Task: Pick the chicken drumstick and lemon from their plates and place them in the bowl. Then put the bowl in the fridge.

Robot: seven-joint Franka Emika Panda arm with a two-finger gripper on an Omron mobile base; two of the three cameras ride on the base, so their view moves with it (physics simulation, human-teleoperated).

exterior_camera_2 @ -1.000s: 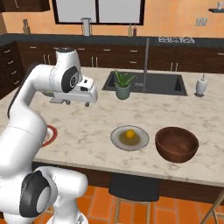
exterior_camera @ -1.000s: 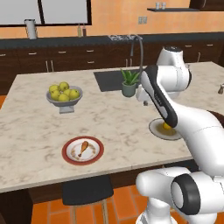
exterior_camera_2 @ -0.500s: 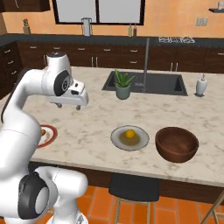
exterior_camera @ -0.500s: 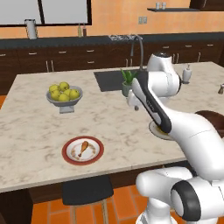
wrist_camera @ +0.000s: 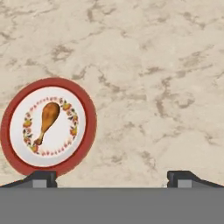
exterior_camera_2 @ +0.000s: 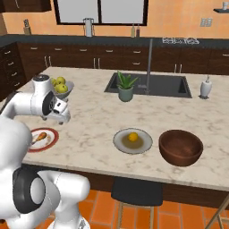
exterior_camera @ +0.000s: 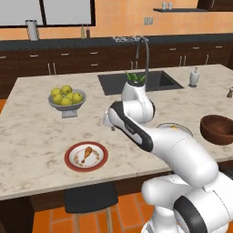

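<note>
Step in hand, as judged: reach for the drumstick [wrist_camera: 47, 120]; nothing picked yet.

Gripper [wrist_camera: 112, 176] hangs above the counter [wrist_camera: 166, 78], jaws at full spread, nothing between them. In the hand view only the two tips show at the bottom edge, with bare marble between them. In the right base view the gripper [exterior_camera_2: 61, 117] sits above the counter just beyond the red-rimmed plate [exterior_camera_2: 53, 139].

Drumstick lies on the red-rimmed plate, near the counter's front edge toward its left end. In the hand view the thick end points up and right, the thin bone down and left. Plate is off to the left of the jaw line, not under it.

Lemon [exterior_camera_2: 132, 136] rests on the grey plate [exterior_camera_2: 121, 144] at mid front edge; bowl [exterior_camera_2: 180, 147] just right of it, empty as far as visible. The fruit bowl [exterior_camera: 67, 101] stands further back on the left, well apart from the plate.

To do the step well:
- Shift the hand toward the plate until the drumstick is centred between the tips.
- Roll the wrist so the jaws close across the thick end, not along the length.
- Descend straight; stop short of the plate so the tips do not strike it.
- Risk: a grip on the thin bone would likely let it pivot or slip.
</note>
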